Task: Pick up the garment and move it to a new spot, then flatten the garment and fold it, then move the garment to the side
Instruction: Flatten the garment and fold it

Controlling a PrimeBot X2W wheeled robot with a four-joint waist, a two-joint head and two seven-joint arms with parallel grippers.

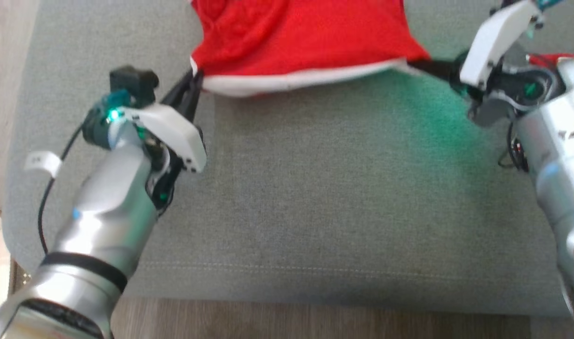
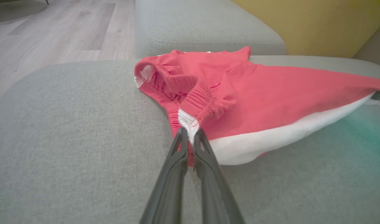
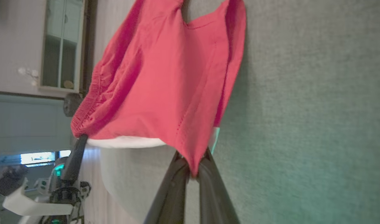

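Item: garment [image 1: 296,42], red shorts w/ white trim and elastic waistband. Loc: far part of grey sofa cushion [image 1: 315,188], about centre left-to-right. Held by: left gripper [image 1: 196,78], jaws nipped tight on the waistband corner at left; right gripper [image 1: 411,62], jaws clamped on the opposite corner at right. Near edge strung taut betw. the two, bowing a little mid-span; whether it's lifted clear of the cushion, can't tell. Reason, prob.: two corner pinches pulled well apart keep the cloth spread, so it can be shifted and laid flat w/o bunching, ready for folding. Wood floor [image 1: 315,320] beyond the cushion's near edge.
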